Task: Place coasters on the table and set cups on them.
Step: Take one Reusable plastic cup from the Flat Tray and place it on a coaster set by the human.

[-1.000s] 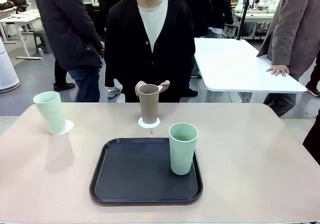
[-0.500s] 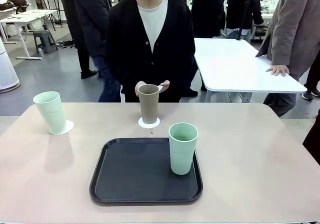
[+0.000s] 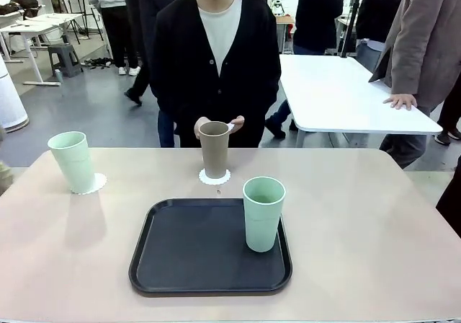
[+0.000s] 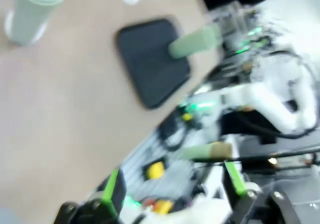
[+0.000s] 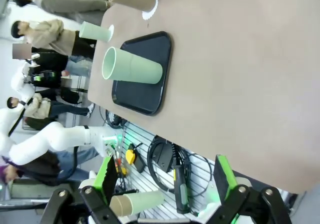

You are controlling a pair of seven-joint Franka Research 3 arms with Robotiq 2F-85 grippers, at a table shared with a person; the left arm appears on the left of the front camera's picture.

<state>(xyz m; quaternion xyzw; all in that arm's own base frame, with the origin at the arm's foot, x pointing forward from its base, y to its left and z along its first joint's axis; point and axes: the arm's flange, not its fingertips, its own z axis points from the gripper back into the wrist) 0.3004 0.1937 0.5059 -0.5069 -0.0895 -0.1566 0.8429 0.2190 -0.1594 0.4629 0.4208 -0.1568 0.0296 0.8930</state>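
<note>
Beige tabletop (image 3: pixel 360 251) runs wide across my front camera, with a person in a dark cardigan standing at the far edge and a white table (image 3: pixel 346 99) behind to the right, where another person rests a hand (image 3: pixel 400 101).

Nearest my side lies the black tray (image 3: pixel 187 258), just short of the near edge. It carries one thing: a green cup (image 3: pixel 263 215), upright by the tray's right rim, its mouth showing me just its own inner wall.

Beyond the tray, close to the far edge, the brown cup (image 3: pixel 214 150) stands on a white coaster (image 3: pixel 215 178). I cannot see into it well enough to judge the inside. The person's hands (image 3: pixel 236 124) sit together right behind its rim, with a small white piece between the fingers that I cannot make out.

Toward the far left corner, a second green cup (image 3: pixel 72 162) stands on its coaster (image 3: pixel 92 186), off centre, so the scalloped edge pokes out on the right.

Bare tabletop lies open on both sides of the tray, widest on the right.

On the wrist cameras, the left claw (image 4: pixel 175 189) is spread wide with nothing between its green pads, off the near edge of the table. The right claw (image 5: pixel 164 176) is likewise spread and empty, also off that edge.
</note>
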